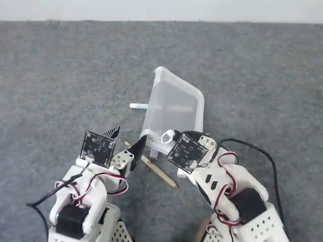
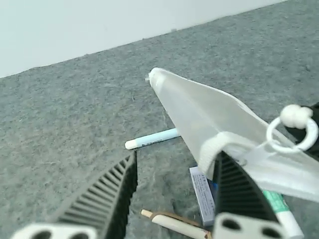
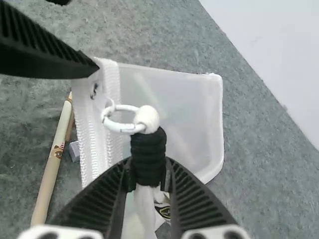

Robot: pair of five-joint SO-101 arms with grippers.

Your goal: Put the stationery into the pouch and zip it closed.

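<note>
A translucent white pouch (image 1: 174,106) lies tilted on the grey table, its zipper end raised toward the arms. My right gripper (image 3: 148,174) is shut on the black zipper pull (image 3: 148,152), which carries a white ring with a bead (image 3: 124,119). My left gripper (image 2: 174,199) is open, one finger (image 2: 234,186) against the pouch's zipper edge (image 2: 219,144). A light blue pen (image 2: 152,139) lies beside the pouch. Partly under the raised pouch are a beige pen (image 1: 159,171), a small blue and white box (image 2: 202,191) and a green and white marker (image 2: 279,211).
Grey felt (image 1: 60,75) covers the table, with open room to the left, right and beyond the pouch. A pale wall (image 1: 161,9) runs along the far edge. A black cable (image 1: 262,156) loops beside the right arm.
</note>
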